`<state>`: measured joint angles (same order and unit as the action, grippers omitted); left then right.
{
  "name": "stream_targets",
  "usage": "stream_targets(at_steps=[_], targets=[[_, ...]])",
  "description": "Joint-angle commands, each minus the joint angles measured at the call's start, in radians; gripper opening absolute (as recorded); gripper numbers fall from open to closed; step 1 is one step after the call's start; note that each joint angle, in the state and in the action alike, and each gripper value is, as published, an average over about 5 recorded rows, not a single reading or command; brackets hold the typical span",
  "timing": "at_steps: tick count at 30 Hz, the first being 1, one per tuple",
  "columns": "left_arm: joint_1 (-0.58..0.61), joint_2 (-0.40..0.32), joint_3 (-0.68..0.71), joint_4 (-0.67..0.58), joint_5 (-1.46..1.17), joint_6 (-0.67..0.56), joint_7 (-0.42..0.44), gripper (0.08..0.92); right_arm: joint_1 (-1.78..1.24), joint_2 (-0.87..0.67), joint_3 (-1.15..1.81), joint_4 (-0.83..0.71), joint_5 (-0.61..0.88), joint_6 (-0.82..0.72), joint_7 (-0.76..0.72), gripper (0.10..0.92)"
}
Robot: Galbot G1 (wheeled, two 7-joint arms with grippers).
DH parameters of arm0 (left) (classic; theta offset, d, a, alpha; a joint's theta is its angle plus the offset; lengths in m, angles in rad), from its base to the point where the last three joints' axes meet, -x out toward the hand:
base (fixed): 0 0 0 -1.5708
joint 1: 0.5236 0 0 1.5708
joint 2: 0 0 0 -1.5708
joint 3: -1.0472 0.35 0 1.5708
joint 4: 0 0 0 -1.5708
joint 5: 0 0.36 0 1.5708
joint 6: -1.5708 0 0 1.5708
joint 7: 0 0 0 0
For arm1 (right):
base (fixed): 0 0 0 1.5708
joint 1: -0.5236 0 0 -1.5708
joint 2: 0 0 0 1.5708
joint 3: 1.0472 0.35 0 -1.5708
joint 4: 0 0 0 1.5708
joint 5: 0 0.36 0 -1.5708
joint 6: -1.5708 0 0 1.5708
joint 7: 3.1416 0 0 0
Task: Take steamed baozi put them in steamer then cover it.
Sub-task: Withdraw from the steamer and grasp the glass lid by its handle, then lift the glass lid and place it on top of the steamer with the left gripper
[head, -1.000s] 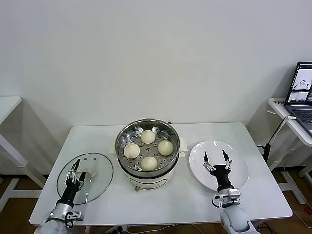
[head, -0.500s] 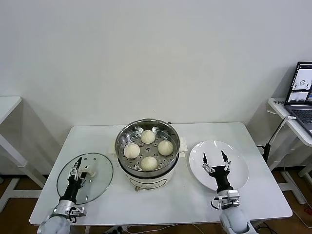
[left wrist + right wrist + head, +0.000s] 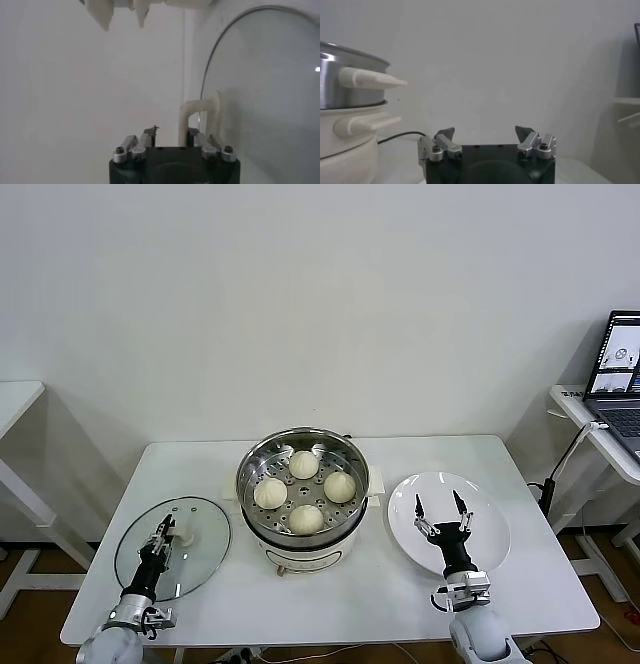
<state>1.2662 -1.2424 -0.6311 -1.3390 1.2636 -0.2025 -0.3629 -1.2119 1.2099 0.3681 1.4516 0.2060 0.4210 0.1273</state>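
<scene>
The steamer (image 3: 243, 481) stands mid-table, uncovered, with several steamed baozi (image 3: 303, 464) on its perforated tray. Its steel wall (image 3: 340, 75) also shows in the right wrist view. The glass cover (image 3: 195, 529) lies flat on the table to the steamer's left. My left gripper (image 3: 162, 534) is down on it, its jaws drawn in around the white handle (image 3: 200, 112), with the glass (image 3: 260, 75) beyond my left gripper (image 3: 171, 134). My right gripper (image 3: 438, 506) hovers open over the white plate (image 3: 490, 519) and holds nothing (image 3: 485, 132).
The white table (image 3: 400, 584) ends just in front of both grippers. A side table with a laptop (image 3: 620, 369) stands at the far right, with a cable hanging from it. Another white table (image 3: 15, 399) is at the far left.
My left gripper's jaws have closed from wide open onto the cover's handle. The cover has shifted slightly. The right gripper has barely moved.
</scene>
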Motion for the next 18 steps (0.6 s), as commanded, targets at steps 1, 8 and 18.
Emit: stream_targets(at_steps=[1,8,18], targets=[[0.005,0.004,-0.007,-0.028,-0.033,-0.002,0.013,0.273,0.001,0.003,-0.002,0.000,-0.004,0.004,0.000,0.823],[0.070,0.032,-0.077,-0.274,-0.127,0.056,0.038,0.187,0.004,0.009,-0.005,-0.003,-0.015,0.007,0.000,0.823],[0.132,0.075,-0.142,-0.786,-0.222,0.299,0.165,0.187,0.014,0.019,-0.003,0.000,-0.019,0.006,0.003,0.823]])
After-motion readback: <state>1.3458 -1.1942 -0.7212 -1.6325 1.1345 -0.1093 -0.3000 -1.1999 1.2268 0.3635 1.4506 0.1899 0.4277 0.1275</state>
